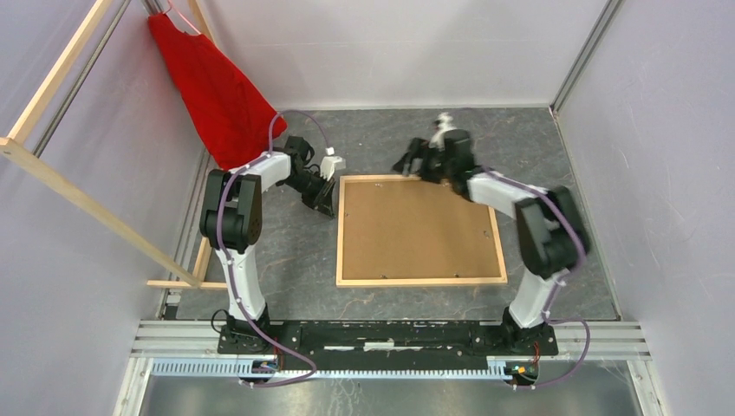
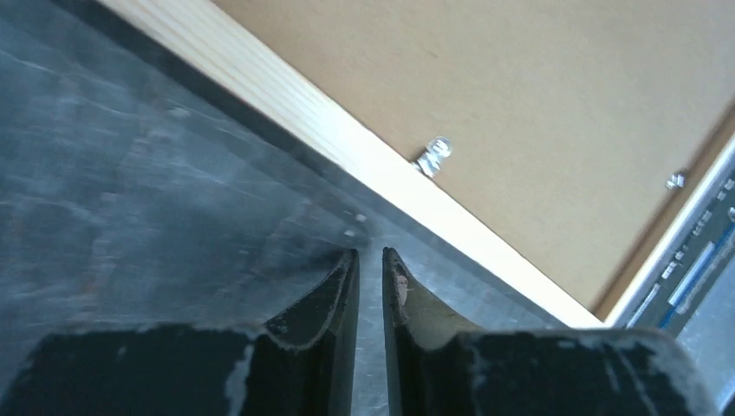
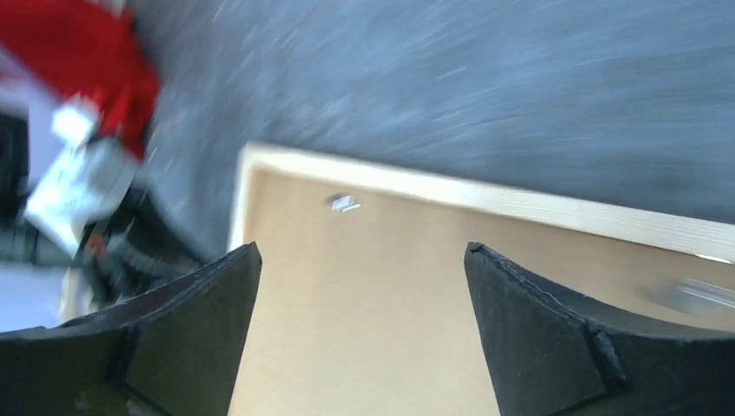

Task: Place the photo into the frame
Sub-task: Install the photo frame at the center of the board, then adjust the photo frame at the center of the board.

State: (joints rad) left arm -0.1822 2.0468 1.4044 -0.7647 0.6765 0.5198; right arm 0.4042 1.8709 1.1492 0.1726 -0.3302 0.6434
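At the middle of the table (image 1: 295, 251) the frame (image 1: 340, 234) lies face down, backing board (image 1: 416, 230) seated. The photo is not visible, likely beneath. Left gripper (image 2: 370, 253) sits off the left rail, jaws a slit apart, empty. Right gripper (image 3: 362, 251) is over the far rail, jaws wide, empty. You're closing up: turn the clips (image 2: 433, 158) next.

We have open tabletop (image 1: 563, 165) right of the frame (image 1: 420, 281); on its left, wooden rack bars (image 1: 87, 204) and a red cloth (image 1: 212, 95) crowd us.
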